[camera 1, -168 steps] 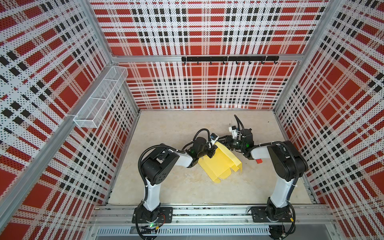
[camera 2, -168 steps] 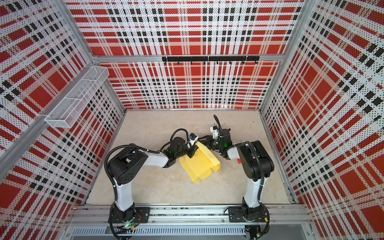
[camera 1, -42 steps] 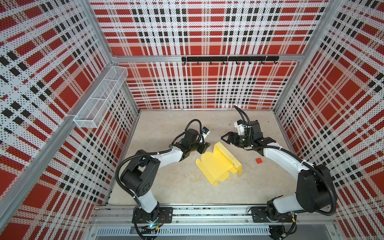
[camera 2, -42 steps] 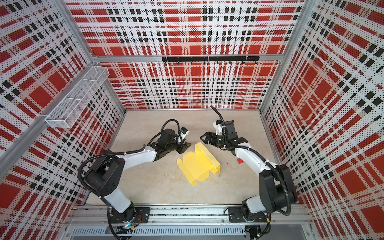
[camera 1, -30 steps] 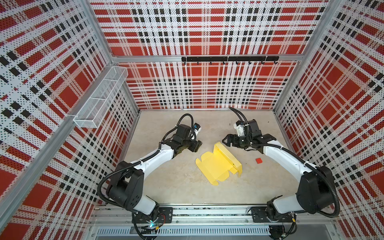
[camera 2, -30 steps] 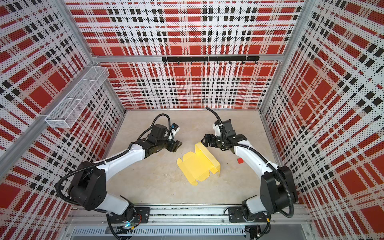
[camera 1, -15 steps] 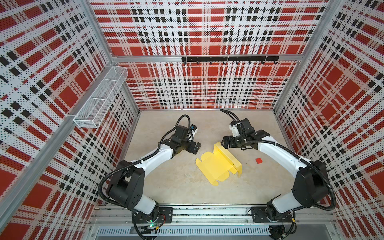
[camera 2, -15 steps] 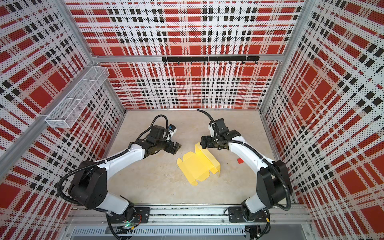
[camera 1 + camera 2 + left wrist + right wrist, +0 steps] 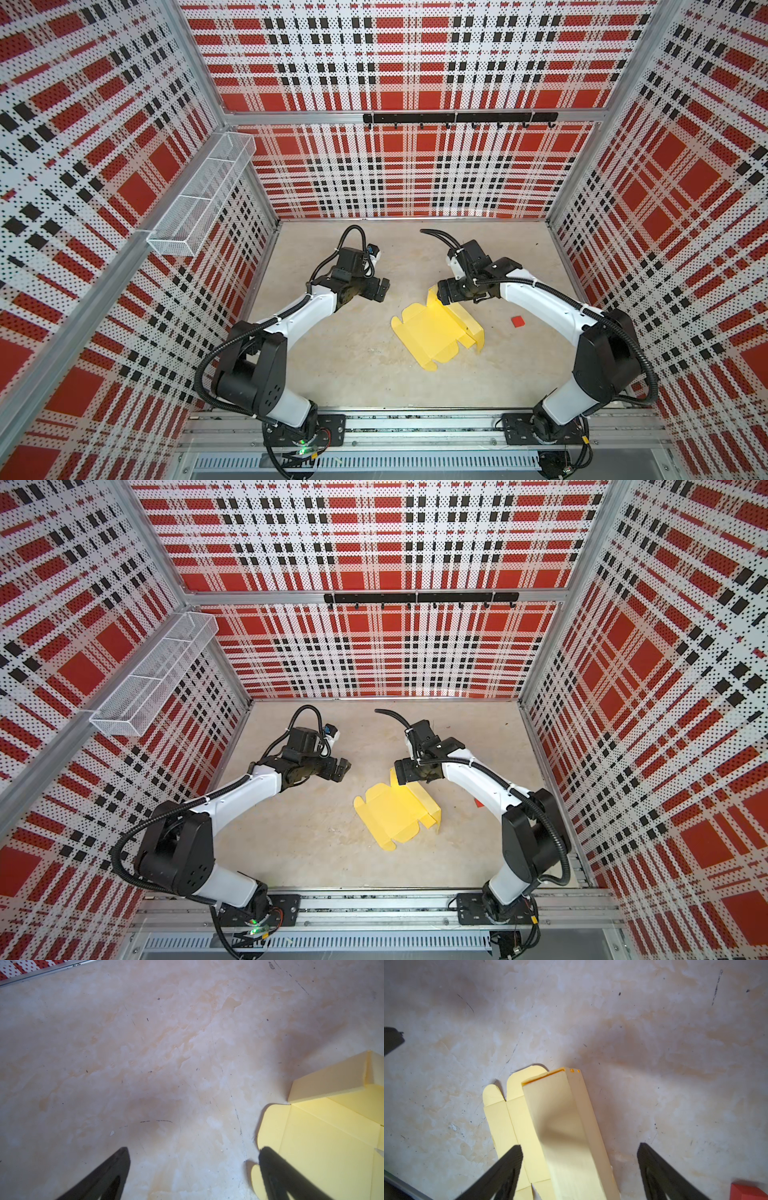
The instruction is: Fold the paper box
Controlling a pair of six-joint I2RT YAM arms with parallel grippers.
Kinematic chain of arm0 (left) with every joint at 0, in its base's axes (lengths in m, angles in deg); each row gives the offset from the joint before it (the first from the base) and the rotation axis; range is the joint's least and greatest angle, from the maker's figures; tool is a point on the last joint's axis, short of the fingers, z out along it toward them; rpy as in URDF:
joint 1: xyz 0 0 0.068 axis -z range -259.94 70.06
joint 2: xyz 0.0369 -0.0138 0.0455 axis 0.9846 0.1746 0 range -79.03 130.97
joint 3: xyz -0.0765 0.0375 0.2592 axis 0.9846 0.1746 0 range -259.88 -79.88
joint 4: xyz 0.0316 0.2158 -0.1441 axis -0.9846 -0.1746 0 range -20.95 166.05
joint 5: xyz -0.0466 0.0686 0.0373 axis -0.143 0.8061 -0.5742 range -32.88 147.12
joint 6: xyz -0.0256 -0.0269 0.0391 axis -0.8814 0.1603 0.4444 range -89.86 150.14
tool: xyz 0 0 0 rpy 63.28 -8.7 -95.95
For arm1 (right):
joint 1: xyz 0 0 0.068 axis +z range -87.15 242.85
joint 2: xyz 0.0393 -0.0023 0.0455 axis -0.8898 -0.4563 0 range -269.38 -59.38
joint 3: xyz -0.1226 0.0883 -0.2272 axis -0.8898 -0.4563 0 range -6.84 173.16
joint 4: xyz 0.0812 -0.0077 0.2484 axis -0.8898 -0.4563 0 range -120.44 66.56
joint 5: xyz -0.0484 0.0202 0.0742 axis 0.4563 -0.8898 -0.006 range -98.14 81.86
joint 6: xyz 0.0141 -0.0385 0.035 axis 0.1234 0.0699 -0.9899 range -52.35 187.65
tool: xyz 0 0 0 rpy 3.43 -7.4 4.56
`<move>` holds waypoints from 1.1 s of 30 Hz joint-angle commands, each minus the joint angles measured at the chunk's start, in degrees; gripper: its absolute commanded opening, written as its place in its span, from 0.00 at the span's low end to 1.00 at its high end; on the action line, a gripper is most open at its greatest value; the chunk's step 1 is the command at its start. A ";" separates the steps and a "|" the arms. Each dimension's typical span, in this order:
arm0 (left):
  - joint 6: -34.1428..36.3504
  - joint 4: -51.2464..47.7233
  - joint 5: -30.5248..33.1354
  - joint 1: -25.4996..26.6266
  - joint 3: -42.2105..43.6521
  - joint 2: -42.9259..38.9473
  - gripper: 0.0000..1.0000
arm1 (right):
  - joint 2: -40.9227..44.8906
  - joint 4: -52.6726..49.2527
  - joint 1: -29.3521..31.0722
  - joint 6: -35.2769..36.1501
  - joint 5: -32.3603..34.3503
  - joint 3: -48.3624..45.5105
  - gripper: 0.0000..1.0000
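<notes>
Yellow card makes the paper box (image 9: 434, 334), and it lies near the middle of the pale worktop (image 9: 353, 365), between the two arms. Most of it lies flat and open, with round tabs along its edge. One long side is folded up like a wall, and a flap stands up at the far end.

The left claw (image 9: 380, 289) hangs a little to the left of the box, apart from it in both top views. Its two black fingers (image 9: 112, 1172) are spread wide, and nothing is in them.

The right claw (image 9: 440, 293) is over the far end of the box, by the standing flap. It is wide open too. In the right wrist view its fingers (image 9: 504, 1167) sit one on each side of the folded-up wall, and they do not squeeze it. They do not touch the card.

A small red square (image 9: 517, 321) lies on the worktop to the right of the box, well apart from it. A wire basket (image 9: 203, 195) hangs on the left wall.
</notes>
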 commanded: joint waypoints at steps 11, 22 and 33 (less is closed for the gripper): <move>0.43 0.53 0.39 -1.11 -0.72 -1.07 1.00 | -4.28 -8.16 4.78 3.85 9.76 5.66 0.88; -0.42 1.30 -0.39 -2.54 -0.04 -2.76 1.00 | -5.86 -15.31 5.67 4.57 16.44 9.03 0.86; -0.89 2.08 -1.97 -5.18 0.92 -4.21 1.00 | -5.33 -14.53 2.20 7.28 16.39 9.34 0.84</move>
